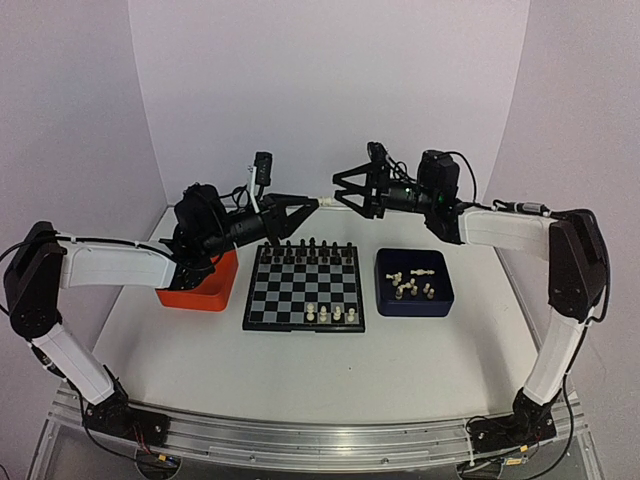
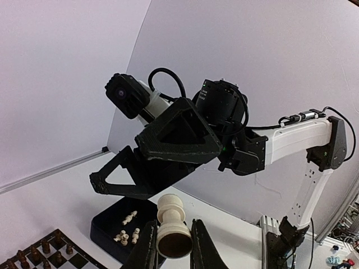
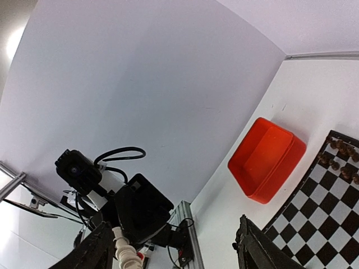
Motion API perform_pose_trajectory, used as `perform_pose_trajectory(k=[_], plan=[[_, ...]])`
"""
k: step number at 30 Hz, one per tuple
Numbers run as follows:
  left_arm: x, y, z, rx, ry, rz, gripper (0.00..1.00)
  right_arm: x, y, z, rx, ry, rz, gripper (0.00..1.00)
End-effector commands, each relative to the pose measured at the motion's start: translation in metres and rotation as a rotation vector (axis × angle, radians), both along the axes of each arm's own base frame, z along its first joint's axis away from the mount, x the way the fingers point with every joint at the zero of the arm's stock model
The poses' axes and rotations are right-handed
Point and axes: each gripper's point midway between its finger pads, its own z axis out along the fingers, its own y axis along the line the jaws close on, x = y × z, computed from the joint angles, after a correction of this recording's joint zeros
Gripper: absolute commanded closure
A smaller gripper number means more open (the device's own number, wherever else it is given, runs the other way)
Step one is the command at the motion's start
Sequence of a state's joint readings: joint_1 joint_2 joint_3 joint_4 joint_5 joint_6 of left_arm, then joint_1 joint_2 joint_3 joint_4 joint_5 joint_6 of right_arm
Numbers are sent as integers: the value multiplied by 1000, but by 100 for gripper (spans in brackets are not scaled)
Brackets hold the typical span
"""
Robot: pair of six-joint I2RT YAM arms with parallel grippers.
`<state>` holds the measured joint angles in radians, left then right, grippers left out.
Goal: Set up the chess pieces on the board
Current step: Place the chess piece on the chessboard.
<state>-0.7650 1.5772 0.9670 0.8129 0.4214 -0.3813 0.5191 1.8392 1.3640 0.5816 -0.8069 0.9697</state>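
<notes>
Chess piece (image 2: 171, 224), cream-white, is pinched aloft in the left hand (image 2: 173, 247), facing the right hand (image 1: 337, 188), spread wide.

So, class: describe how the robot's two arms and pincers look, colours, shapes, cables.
The left arm and right arm have white shells with black joints. The left pincer and right pincer are black triangular frames. Black cables loop at each wrist camera.

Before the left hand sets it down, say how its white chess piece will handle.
Probably rigid and light: the white chess piece looks like moulded plastic, pinched by the left hand near its base. Its smooth, rounded body may slip or roll if dropped. Taller than its base is wide, it could tip on release.
</notes>
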Motion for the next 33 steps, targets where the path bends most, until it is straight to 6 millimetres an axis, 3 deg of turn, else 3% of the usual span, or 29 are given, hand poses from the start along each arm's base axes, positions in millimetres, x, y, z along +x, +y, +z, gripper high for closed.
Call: perform_pose_trajectory(k=[1, 20, 28, 33], plan=[[0, 15, 42, -81, -138, 79, 100, -23, 14, 43, 89, -38, 160, 31], [4, 5, 43, -83, -126, 44, 100, -55, 15, 50, 79, -33, 295, 53], [1, -4, 36, -75, -102, -12, 100, -58, 16, 53, 80, -27, 310, 56], [5, -3, 35, -79, -91, 11, 100, -63, 15, 55, 80, -41, 323, 67]])
